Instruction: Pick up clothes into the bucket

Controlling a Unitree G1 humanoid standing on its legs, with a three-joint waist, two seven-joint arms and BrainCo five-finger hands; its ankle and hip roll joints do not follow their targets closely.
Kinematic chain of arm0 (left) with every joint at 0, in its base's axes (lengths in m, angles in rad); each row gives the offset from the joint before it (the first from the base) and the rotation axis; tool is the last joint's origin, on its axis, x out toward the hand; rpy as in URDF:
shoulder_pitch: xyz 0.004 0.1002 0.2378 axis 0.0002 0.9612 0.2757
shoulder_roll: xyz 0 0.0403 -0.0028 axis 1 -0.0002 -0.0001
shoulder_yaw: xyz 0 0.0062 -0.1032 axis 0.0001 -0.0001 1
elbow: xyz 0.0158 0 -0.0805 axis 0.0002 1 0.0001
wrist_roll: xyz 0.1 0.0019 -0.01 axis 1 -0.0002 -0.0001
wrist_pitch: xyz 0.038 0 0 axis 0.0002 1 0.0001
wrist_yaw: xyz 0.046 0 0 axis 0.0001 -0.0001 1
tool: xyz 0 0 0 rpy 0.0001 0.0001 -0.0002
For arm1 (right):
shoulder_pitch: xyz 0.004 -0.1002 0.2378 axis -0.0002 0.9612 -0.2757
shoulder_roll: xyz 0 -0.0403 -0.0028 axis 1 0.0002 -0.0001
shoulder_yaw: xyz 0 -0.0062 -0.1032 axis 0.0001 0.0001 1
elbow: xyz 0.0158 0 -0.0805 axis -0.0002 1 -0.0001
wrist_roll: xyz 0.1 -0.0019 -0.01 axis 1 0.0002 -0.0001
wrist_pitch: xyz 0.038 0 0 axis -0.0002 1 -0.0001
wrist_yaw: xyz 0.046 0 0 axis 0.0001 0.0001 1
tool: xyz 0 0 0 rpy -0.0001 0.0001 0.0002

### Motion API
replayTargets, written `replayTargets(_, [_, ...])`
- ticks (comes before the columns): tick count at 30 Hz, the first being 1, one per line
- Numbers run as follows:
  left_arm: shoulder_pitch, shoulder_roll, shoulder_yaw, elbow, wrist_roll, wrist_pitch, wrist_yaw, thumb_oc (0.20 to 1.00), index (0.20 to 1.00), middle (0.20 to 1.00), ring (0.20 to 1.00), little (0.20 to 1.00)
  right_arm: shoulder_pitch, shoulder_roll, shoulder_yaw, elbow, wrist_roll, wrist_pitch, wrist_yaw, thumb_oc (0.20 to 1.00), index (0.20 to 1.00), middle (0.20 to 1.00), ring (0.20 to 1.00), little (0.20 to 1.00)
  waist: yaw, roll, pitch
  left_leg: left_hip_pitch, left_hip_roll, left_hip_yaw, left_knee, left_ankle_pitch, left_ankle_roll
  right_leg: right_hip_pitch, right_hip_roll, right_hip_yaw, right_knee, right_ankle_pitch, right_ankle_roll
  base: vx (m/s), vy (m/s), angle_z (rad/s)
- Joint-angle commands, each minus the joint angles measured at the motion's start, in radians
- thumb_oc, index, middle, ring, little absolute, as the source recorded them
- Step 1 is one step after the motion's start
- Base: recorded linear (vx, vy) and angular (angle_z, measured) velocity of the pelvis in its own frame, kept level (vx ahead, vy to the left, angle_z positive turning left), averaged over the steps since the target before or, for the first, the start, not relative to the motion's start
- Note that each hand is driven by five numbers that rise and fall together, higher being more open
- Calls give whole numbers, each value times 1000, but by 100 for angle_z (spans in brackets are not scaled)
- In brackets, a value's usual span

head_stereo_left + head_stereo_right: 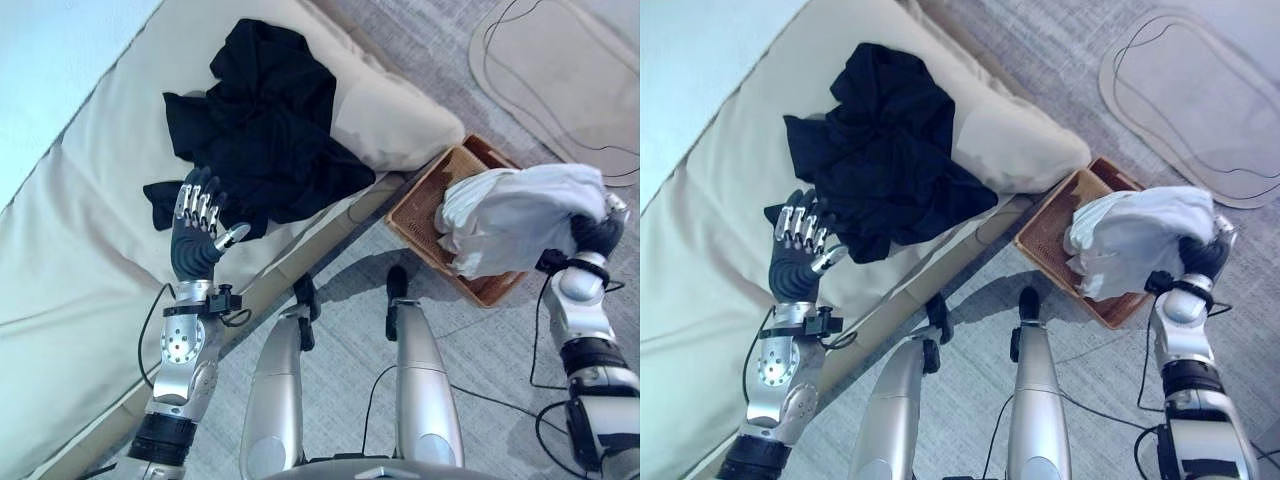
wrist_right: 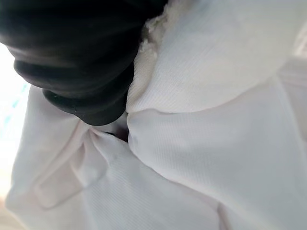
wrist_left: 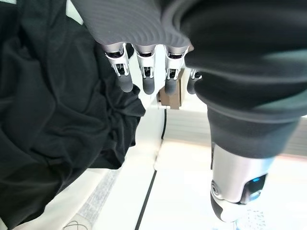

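At the right edge of the frame the right hand [image 1: 598,232] is raised over the floor, wrist bent upward, its fingers buried in a bunched white garment [image 1: 515,220]; how they close cannot be told. The cloth hangs above and partly over a brown woven basket [image 1: 425,205] at centre right. At lower left the left hand [image 1: 198,222] stands upright on its forearm, fingers straight and relaxed, holding nothing, at the lower edge of a crumpled black garment [image 1: 262,130]. That garment lies on a beige cushion [image 1: 80,240] filling the upper left.
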Motion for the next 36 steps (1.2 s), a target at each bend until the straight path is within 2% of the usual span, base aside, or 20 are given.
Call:
replayTargets(1, [33,29,-17,-73,9,-68,12,1000,1000,1000,1000,1000,-40,-77,41,18,15,-52,-34,200,200,200,200,200,-13,5,-80,-49,-30,-66,118,-107,22,8,-13,-61,-49,73,15,0,0,0])
replayTargets(9, [14,46,-43,-89,9,-76,32,1000,1000,1000,1000,1000,-101,-92,98,14,-3,-50,-41,200,200,200,200,200,-4,18,-72,-78,-41,-69,101,-94,26,-30,-15,-60,-42,73,15,-1,2,2])
replayTargets(11, [2,48,-48,-93,11,-81,39,1000,1000,1000,1000,1000,-110,-89,126,46,-15,-39,-36,200,200,200,200,200,-3,19,-67,-96,-43,-70,108,-93,27,-48,-15,-54,-31,71,14,-15,-8,2])
replayTargets(12, [-14,39,-62,-85,8,-84,46,1000,1000,1000,1000,1000,-137,-74,158,123,-13,-23,-25,200,200,200,200,200,0,23,-62,-112,-46,-73,120,-96,29,-62,-14,-48,-21,69,13,60,-13,4])
replayTargets(13, [-24,37,-70,-85,14,-84,54,1000,1000,1000,1000,1000,-152,-61,176,167,-14,-10,-21,200,200,200,200,200,5,26,-64,-109,-46,-80,131,-128,24,-62,-10,-43,-3,40,19,-25,-7,5])
replayTargets(14, [-26,36,-69,-85,15,-85,55,1000,1000,1000,1000,1000,-158,-62,179,171,-13,-12,-20,200,200,200,200,200,2,25,-59,-123,-46,-71,127,-98,30,-72,-14,-48,-14,70,11,-26,-2,3])
replayTargets(15, [-39,34,-76,-87,22,-84,65,1000,1000,1000,1000,1000,-190,-52,216,238,-23,9,-12,200,200,200,200,200,5,28,-55,-144,-47,-71,138,-99,32,-93,-13,-45,-6,72,11,-18,-2,3])
replayTargets(16, [-44,32,-75,-94,23,-85,65,1000,1000,1000,1000,1000,-192,-47,222,253,-26,18,-7,200,200,200,200,200,7,32,-58,-143,-46,-77,150,-130,25,-95,-10,-40,10,41,17,72,-8,1])
replayTargets(20, [-65,23,-79,-117,10,-94,71,1000,1000,1000,1000,1000,-216,-34,224,313,-15,34,-11,200,200,200,200,200,10,42,-55,-170,-50,-75,163,-135,27,-126,-12,-35,32,32,16,21,-2,0])
replayTargets(27, [-73,26,-73,-127,12,-90,97,1000,1000,1000,1000,1000,-293,-75,264,438,-68,98,-37,200,200,200,200,200,13,44,-53,-204,-51,-63,186,-143,31,-166,-15,-23,50,33,16,0,0,0])
replayTargets(36, [-58,35,-65,-135,11,-94,103,1000,1000,1000,1000,1000,-305,-119,262,436,-71,100,-56,200,200,200,200,200,8,40,-58,-215,-55,-58,178,-143,34,-180,-12,-12,37,39,15,0,0,0])
